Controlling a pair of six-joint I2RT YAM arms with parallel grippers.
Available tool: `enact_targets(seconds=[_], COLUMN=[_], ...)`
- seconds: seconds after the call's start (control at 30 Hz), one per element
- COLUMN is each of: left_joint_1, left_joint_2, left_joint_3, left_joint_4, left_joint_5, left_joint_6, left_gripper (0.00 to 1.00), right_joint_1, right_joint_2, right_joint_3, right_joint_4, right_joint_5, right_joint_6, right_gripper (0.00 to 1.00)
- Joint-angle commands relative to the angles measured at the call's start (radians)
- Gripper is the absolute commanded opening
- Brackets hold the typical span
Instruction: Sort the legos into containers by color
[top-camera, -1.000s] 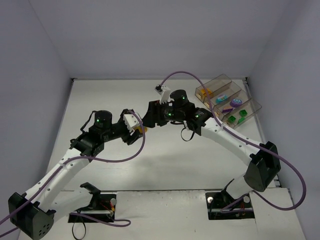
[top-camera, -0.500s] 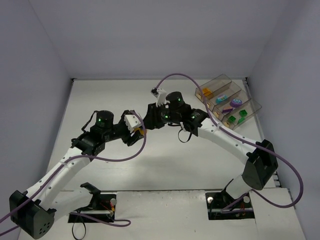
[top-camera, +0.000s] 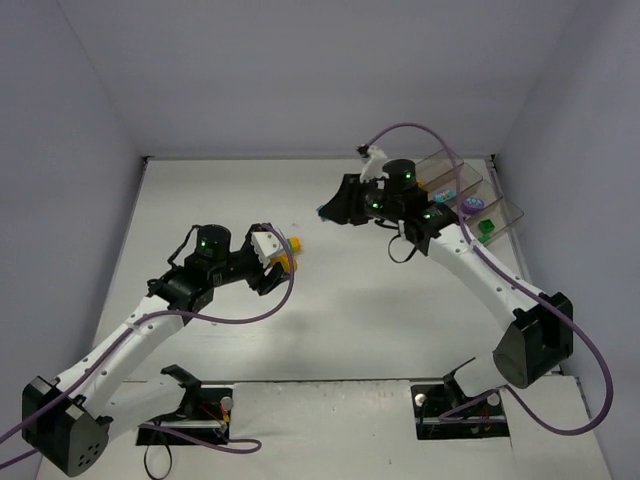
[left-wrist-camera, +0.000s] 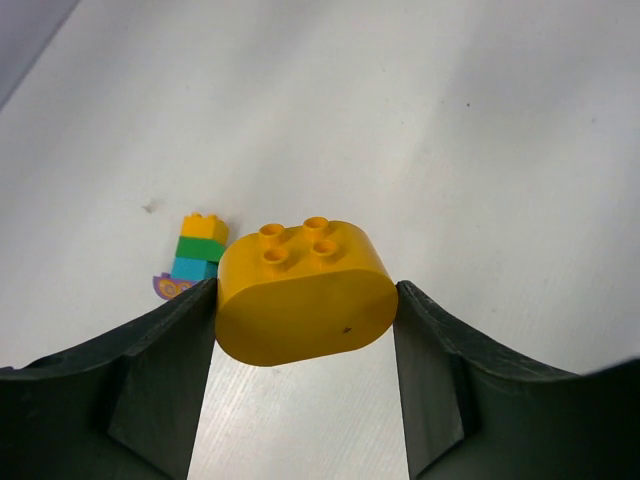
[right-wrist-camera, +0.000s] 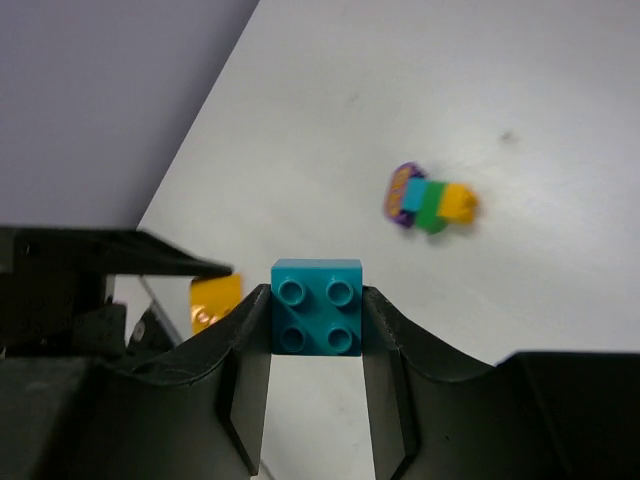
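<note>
My left gripper (top-camera: 283, 260) is shut on a rounded yellow brick (left-wrist-camera: 305, 295) and holds it above the table at mid-left. My right gripper (top-camera: 326, 211) is shut on a square teal brick (right-wrist-camera: 317, 305) and holds it in the air left of the containers (top-camera: 505, 212). The clear smoky bins stand at the back right, partly hidden by the right arm. A purple brick (top-camera: 472, 205) and a green brick (top-camera: 487, 230) show inside them. A small stack of orange, green, teal and purple bricks (left-wrist-camera: 195, 258) lies on the table, also in the right wrist view (right-wrist-camera: 430, 203).
The white table is walled at the back and on both sides. The right arm's purple cable (top-camera: 420, 135) loops above the bins. The left arm's cable (top-camera: 270, 300) hangs under its wrist.
My right gripper has pulled away from the left gripper and moved right and back toward the bins with the teal brick. My left gripper has stayed nearly in place, still holding the yellow brick.
</note>
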Motion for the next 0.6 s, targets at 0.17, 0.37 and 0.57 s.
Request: enact_targets(seconds=[0.17, 0.37, 0.57], left_joint_1=[-0.004, -0.004, -0.004], left_joint_2=[-0.016, -0.047, -0.084], left_joint_3=[-0.019, -0.033, -0.056], left_joint_4=[0.057, 0.057, 0.048], left_joint_5=[0.021, 0.0, -0.016], left_joint_6=[-0.041, -0.061, -0.091], left_gripper=[0.0, 0.0, 0.0], right_joint_1=[-0.301, -0.449, -0.535], right_joint_2=[-0.07, 0.088, 0.289], right_joint_3=[0.006, 0.035, 0.107], right_joint_4=[0.016, 0.041, 0.084], right_joint_5=[0.218, 0.494, 0.593], right_joint_6=[-0.05, 0.004, 0.067], right_gripper=[0.0, 0.01, 0.03])
